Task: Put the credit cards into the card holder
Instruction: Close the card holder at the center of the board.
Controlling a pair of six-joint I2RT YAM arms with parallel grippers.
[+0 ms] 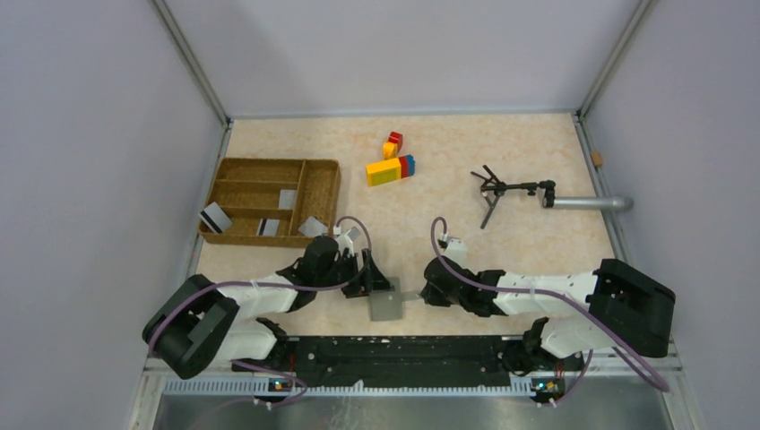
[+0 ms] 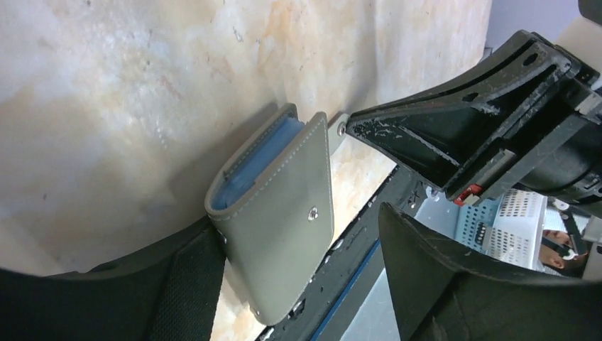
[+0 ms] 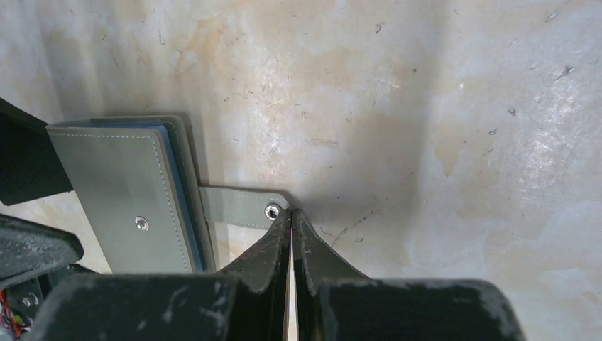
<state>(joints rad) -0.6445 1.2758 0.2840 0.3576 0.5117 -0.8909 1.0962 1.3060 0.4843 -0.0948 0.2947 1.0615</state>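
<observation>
At the far left of the top view we see the credit cards [image 1: 212, 218] lying and leaning in the wicker tray [image 1: 269, 163], all well apart from both grippers. We judge them light, stiff and slick, so each wants a pinch across a raised edge rather than a flat lift. Moving right, the left gripper [image 2: 298, 224] is spread wide around the card holder [image 1: 388, 305], which lies folded shut on the table near the arms' bases. In the left wrist view one finger [image 2: 177, 284] touches its folded corner at 7 o'clock and the other stands clear at 4 o'clock. The holder looks soft, light and floppy, likely to slide or spring closed, so we would steady its body and pull at the strap tab [image 3: 238, 206]. Furthest right, the right gripper [image 3: 291, 217] has its fingers pressed together, tips touching the tab's studded end, with the holder at 9 o'clock of them. Whether any of the tab is caught between them we cannot tell.
</observation>
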